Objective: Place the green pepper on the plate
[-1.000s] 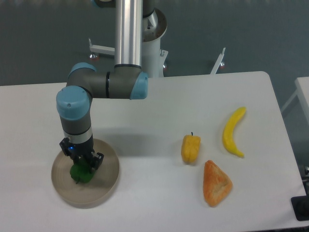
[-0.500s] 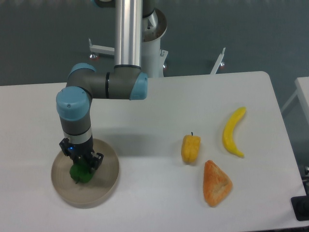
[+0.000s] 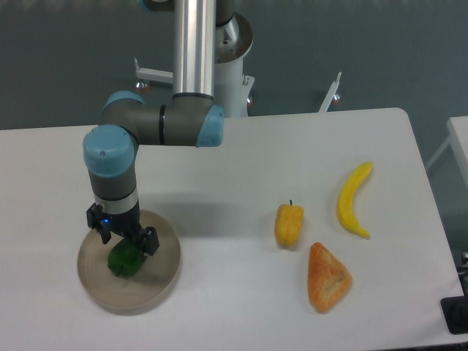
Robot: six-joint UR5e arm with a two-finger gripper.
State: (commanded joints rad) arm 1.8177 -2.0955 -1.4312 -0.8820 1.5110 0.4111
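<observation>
On matte round plate (image 3: pixel 157 281) — glossy green pepper (image 3: pixel 126 260)

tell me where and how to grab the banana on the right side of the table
Grip the banana across its thick middle, coming straight down from above. It lies flat on the table, curving lengthwise toward the camera, so its narrow width suits the jaws there. Nothing touches it; the orange wedge-shaped food lies apart.

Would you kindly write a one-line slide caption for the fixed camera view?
Green pepper lies on the plate beneath the UR5e gripper; yellow pepper, banana and pastry sit aside.
</observation>
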